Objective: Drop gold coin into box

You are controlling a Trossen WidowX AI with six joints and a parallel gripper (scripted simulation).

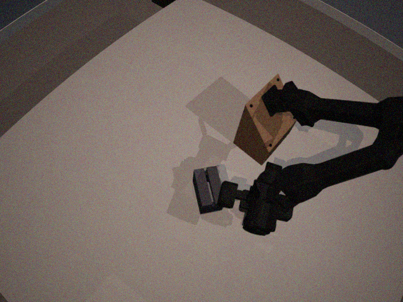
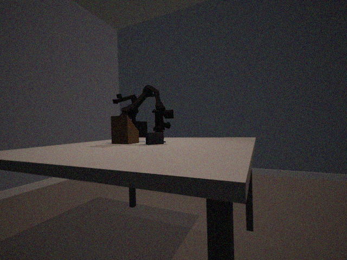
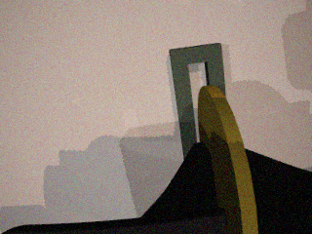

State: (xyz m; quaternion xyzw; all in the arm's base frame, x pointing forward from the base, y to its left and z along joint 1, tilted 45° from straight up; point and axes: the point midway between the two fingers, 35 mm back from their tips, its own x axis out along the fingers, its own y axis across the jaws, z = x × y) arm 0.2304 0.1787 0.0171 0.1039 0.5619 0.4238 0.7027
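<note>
While gripper (image 3: 228, 221) clamps gold coin (image 3: 228, 156) on edge, coin sits right beside dark-green holder (image 3: 197, 94). Grasp step done; next: carry to grey box (image 1: 205, 188), align coin edge with lid slot.

The coin (image 3: 228, 175) looks like dull gold metal, smooth with a soft sheen along its rim. The holder (image 3: 185, 100) is flat, matt green, like painted plastic. The gripper (image 3: 214, 221) is matt black throughout (no gloss anywhere). The table (image 1: 97, 162) is pale and matt. The wedge-shaped block (image 1: 260, 129) has a wood-brown, unpolished look.
</note>
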